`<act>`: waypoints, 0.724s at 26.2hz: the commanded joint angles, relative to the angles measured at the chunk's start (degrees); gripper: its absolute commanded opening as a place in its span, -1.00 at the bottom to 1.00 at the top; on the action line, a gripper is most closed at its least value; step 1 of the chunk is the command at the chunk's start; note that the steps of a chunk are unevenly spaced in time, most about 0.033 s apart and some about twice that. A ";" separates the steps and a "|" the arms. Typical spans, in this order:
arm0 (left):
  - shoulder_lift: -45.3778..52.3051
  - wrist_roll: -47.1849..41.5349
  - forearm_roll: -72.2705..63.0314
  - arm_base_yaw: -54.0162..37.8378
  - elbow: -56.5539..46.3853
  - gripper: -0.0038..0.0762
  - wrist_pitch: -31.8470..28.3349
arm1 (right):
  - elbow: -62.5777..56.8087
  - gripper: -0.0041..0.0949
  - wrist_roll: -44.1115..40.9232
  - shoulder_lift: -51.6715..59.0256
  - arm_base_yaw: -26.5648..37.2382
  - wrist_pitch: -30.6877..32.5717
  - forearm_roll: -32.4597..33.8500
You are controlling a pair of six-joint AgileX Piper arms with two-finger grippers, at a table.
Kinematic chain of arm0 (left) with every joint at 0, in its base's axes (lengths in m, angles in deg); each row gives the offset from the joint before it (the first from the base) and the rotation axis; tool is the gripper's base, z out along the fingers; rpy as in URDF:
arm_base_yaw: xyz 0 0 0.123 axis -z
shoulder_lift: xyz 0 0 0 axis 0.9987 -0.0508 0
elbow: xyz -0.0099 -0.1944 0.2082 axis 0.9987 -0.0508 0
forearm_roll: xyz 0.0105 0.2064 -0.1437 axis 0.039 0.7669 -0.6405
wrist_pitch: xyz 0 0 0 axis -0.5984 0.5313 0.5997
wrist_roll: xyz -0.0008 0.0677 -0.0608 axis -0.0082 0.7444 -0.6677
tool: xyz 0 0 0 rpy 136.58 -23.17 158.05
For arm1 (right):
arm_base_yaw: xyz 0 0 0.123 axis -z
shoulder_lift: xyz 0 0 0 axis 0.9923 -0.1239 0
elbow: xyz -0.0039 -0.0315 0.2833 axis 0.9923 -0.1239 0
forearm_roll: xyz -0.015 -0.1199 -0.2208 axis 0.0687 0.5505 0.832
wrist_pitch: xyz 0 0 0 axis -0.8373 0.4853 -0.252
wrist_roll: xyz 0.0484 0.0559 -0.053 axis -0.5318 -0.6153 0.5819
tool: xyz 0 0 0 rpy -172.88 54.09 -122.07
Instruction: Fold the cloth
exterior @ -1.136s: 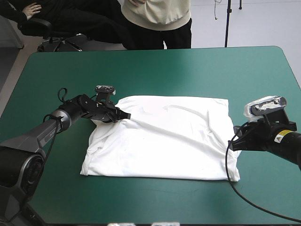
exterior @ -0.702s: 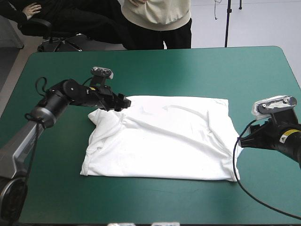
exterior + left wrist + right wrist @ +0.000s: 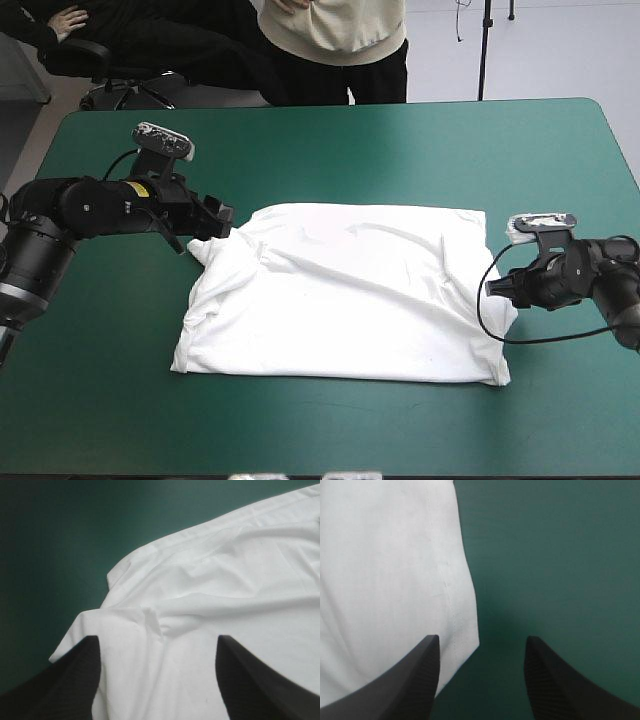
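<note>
High view: on your right gripper (image 3: 492,287), the fingers are too small and dark to separate at the right edge of the T-shirt (image 3: 350,290). The tips of your left gripper (image 3: 222,222) merge with the far-left corner, so you cannot tell contact. Left wrist view: the T-shirt runs out of view, with no full outline.

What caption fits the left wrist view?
Open left gripper over a rumpled corner of the T-shirt on the teal-green cover.
</note>
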 commanded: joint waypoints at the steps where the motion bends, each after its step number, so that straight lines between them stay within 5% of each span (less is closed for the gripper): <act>1: 1.77 -0.75 -0.91 0.06 1.81 0.30 -2.11 | 1.35 0.08 6.01 -4.81 1.07 -1.36 -6.63; 6: 1.77 -0.86 -1.01 0.06 1.81 0.30 -1.83 | 1.35 0.00 9.26 -11.99 1.07 -2.99 -9.16; 12: 1.77 -0.94 -0.90 0.06 1.81 0.28 -0.53 | 1.35 -0.68 9.15 -13.98 1.07 -2.77 -7.29; 19: 1.77 -0.94 0.25 0.06 1.81 0.23 -0.12 | 1.35 -0.95 10.59 -13.06 1.07 -1.76 -6.97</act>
